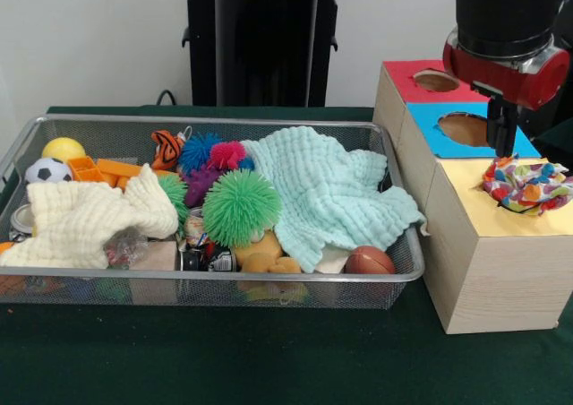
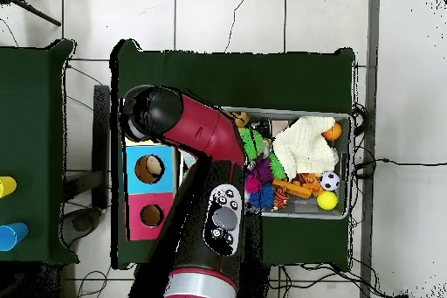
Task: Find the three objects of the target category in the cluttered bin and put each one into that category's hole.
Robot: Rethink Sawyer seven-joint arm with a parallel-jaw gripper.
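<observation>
One gripper (image 1: 502, 150) hangs upright over crumpled polka-dot cloth.

The arm (image 1: 507, 38) is cut off by the front view's top edge, and its gripper (image 1: 502, 147) shows only as a dark stem, so the fingers' spread cannot be told. In the overhead view the arm (image 2: 188, 133) covers the yellow box and its hole entirely, along with the bin's (image 2: 345, 216) left part. The polka-dot cloth (image 1: 526, 185) hides the hole in the front view. The mint cloth (image 1: 327, 194) and cream cloth (image 1: 85, 221) bury whatever lies under them. Small items behind the bin's front mesh are too jumbled to name.
</observation>
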